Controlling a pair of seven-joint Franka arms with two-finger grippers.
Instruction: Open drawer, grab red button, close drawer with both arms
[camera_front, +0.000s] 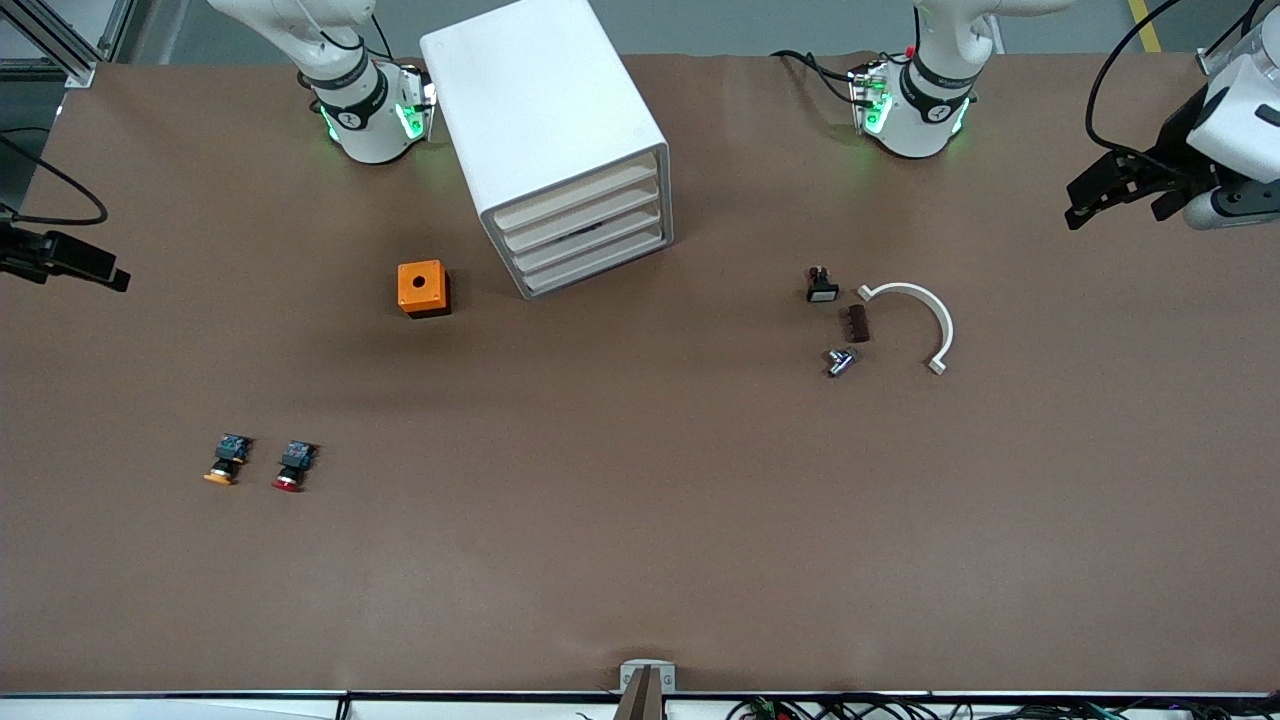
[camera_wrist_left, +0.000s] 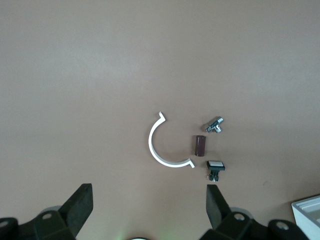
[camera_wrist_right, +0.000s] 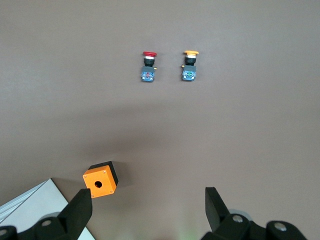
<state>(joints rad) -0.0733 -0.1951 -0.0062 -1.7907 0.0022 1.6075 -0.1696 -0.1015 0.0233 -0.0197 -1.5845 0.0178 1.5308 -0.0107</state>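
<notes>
Both my grippers were wide open w/ nothing in them: left gripper (camera_front: 1090, 195) up over the table's edge, right gripper (camera_front: 85, 265) likewise. Red button (camera_front: 292, 467) lay on the table (camera_front: 640, 520) beside the orange-capped button (camera_front: 226, 459), toward the right arm's end, nearer the front camera than the drawer unit (camera_front: 555, 140).

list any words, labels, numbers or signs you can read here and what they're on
None can be read.
Arm bases: each black ring carries a small round mark, too small to read.
Drawer unit: plain white, no label.
Red-capped button, orange-capped button, orange cube: no lettering visible.
</notes>
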